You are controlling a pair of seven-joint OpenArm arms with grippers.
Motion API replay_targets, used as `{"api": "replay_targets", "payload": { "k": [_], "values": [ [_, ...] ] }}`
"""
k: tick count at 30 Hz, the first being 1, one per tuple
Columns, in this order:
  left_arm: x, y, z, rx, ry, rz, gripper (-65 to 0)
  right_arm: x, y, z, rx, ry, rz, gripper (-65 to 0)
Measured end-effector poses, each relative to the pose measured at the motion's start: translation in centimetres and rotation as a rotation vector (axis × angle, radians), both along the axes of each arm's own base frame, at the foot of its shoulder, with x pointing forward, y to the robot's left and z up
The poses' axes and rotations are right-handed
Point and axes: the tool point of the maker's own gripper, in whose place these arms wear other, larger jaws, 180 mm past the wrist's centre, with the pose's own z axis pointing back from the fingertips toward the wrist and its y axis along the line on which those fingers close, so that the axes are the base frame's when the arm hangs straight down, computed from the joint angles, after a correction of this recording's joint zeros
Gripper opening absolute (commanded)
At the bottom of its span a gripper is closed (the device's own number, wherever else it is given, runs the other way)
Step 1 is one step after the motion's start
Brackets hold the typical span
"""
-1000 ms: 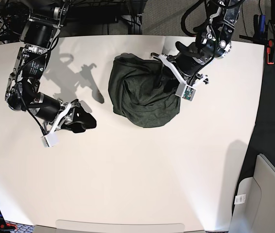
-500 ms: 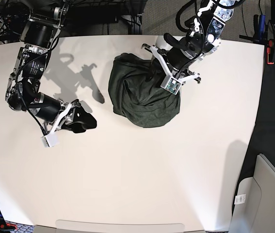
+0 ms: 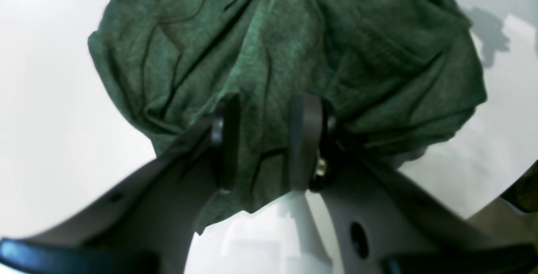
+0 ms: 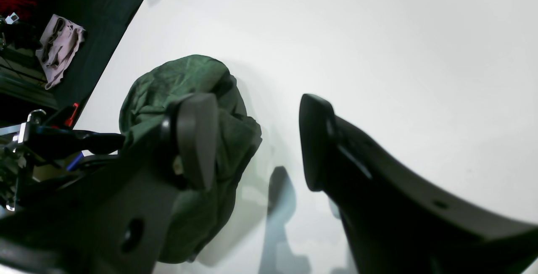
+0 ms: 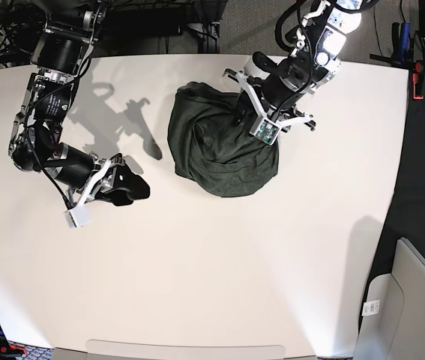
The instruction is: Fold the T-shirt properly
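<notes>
The T-shirt lies as a crumpled dark green lump on the white table, behind the middle. My left gripper hovers well above its upper right part. In the left wrist view the T-shirt shows beyond the gap between the fingers, and wrinkles run toward them, but the left gripper is part open and not holding the cloth. My right gripper hovers high over bare table to the left of the shirt. The right gripper is open with nothing in it, and the T-shirt lies beyond it.
A grey bin stands off the table's front right corner. A red and black item sits by the right edge. Cables and arm bases line the back edge. Dark floor borders the table.
My left arm has swung left from the shirt's right edge to above its upper right part and turned at the wrist. The shirt's outline has hardly shifted. The right arm has stayed still.
</notes>
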Motion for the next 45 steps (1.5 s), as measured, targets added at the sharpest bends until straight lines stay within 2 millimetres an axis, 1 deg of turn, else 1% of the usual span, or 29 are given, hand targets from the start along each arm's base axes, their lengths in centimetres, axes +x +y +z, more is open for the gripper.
{"api": "replay_targets", "payload": {
  "k": [3,7,10,12,15,17,19,24,27,28,29,31,34,37,39,41,45],
  "values": [
    [0.1,0.2,-0.2,0.020,-0.006,0.001,-49.4,0.0,0.0,0.0,0.000,0.000,0.000,-35.5],
    [-0.1,0.4,-0.8,0.031,0.011,0.000,-55.5,0.0,0.0,0.0,0.000,0.000,0.000,-35.5],
    [-0.1,0.4,-0.8,0.031,0.011,-0.001,-58.5,0.0,0.0,0.0,0.000,0.000,0.000,-35.5],
    [-0.2,0.4,-0.9,0.032,0.014,-0.003,-60.0,0.0,0.0,0.0,0.000,0.000,0.000,-35.5],
    [-0.2,0.4,-0.9,0.033,0.014,-0.003,-60.4,0.0,0.0,0.0,0.000,0.000,0.000,-35.5],
    [0.0,0.5,-0.4,0.029,0.002,0.003,-60.5,0.0,0.0,0.0,0.000,0.000,0.000,-35.5],
    [0.4,1.3,0.0,0.027,-0.011,0.027,-60.5,0.0,0.0,0.0,0.000,0.001,0.000,-35.5],
    [0.8,5.0,-0.2,0.043,-0.002,0.167,-60.5,0.0,0.0,0.0,-0.001,0.001,0.000,-35.5],
    [1.7,6.6,0.5,0.026,-0.024,0.241,-60.4,0.0,0.0,0.0,-0.001,0.001,-0.001,-35.5],
    [1.7,6.9,0.6,0.029,-0.026,0.250,-60.4,0.0,0.0,0.0,-0.002,0.001,0.000,-35.5],
    [1.5,7.2,0.4,0.034,-0.020,0.256,-60.4,0.0,-0.1,-0.1,-0.004,0.002,-0.002,-35.5],
    [0.4,7.5,-0.4,0.049,0.012,0.263,-60.4,0.1,0.0,0.0,-0.002,0.000,-0.001,-35.5],
    [-0.7,7.3,-1.1,0.042,0.044,0.255,-60.4,0.5,0.0,0.5,-0.001,-0.014,-0.002,-35.5],
    [-1.5,7.3,-1.6,0.044,0.062,0.258,-60.4,0.4,-0.1,0.4,-0.005,-0.012,-0.002,-35.5],
    [-1.8,7.3,-1.8,0.046,0.072,0.257,-60.0,0.4,0.0,0.4,-0.006,-0.012,-0.001,-35.5],
    [-1.5,7.5,-1.5,0.039,0.062,0.278,-56.9,0.6,0.0,0.5,-0.006,-0.017,0.000,-35.5],
    [1.1,9.0,0.1,0.028,-0.003,0.392,-45.5,0.7,0.0,0.7,-0.006,-0.020,0.001,-35.5]
  ]
}}
